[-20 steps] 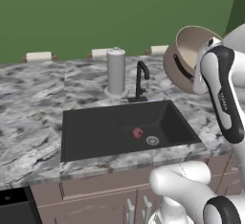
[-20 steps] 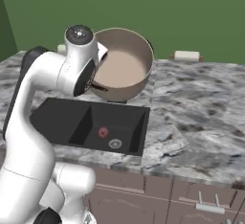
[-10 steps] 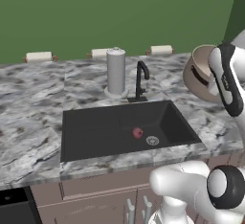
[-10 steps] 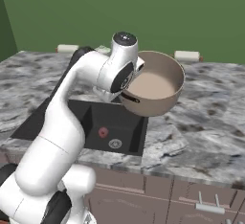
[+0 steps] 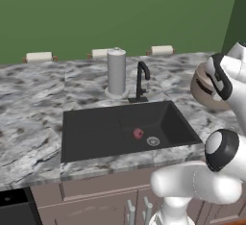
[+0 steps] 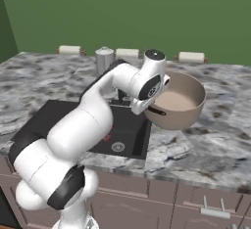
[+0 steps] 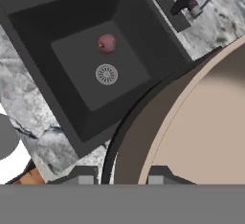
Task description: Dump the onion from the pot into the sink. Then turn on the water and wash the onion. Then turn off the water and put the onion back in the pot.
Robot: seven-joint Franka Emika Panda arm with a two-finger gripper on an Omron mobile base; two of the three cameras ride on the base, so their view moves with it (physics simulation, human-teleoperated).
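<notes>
I have the gripper (image 7: 117, 180) clamped on the rim of the pot (image 6: 176, 106), fingers pinching the wall, one inside and one outside. The pot hangs above the counter (image 6: 215, 140) just right of the sink (image 5: 86, 128), nearly upright in the right base view and looking empty. The onion (image 5: 138, 133) lies on the sink floor, just beside the drain (image 5: 153, 141), so I judge the dump done.

My step now, as I read it, is parking the pot so the hand is free for the faucet (image 5: 141, 80). To do it well I level the pot fully, lower it straight onto bare counter to the right of the basin, and keep it well off the sink edge so it can't tip in. I release only once the base sits flat. I leave it near enough to reach for the return. I also keep it apart from the grey cylinder (image 5: 116, 72) and the faucet handle, since that side needs room next.
</notes>
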